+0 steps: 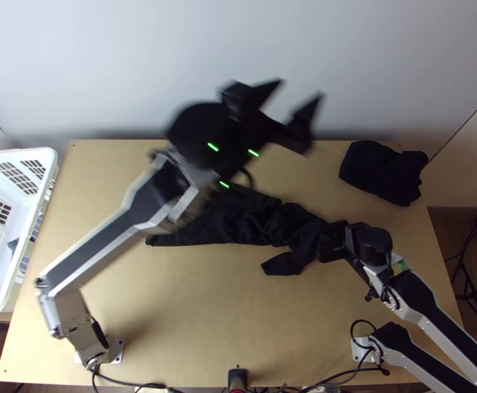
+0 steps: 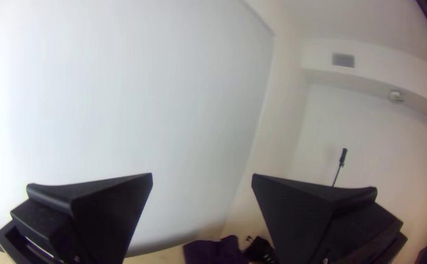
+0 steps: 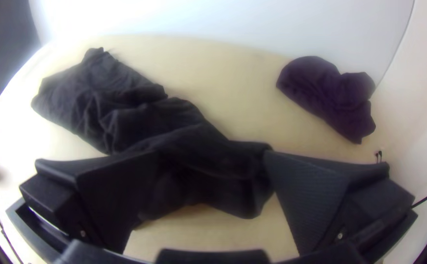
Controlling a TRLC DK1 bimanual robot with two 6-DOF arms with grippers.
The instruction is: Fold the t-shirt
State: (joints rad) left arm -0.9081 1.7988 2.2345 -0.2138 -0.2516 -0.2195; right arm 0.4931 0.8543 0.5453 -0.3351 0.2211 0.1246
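T-shirt (image 1: 228,221) bunched, mid worktop (image 1: 238,301). R pincer (image 3: 211,152) open about its R end; L pincer (image 1: 301,90) open, raised beyond. Step prob. flattening pre-fold; next: lower L, grip & spread fabric w/ both. Dark cloth (image 1: 382,173): far R corner.

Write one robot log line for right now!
left tool: open, raised | right tool: open at black t-shirt | t-shirt: bunched | black cloth bundle: far right

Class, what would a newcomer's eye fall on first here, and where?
First, the open left gripper, looming large before the pale wall. Then the bunched black cloth across the wooden table, its right end at the right gripper. A smaller dark bundle lies at the table's far right corner.
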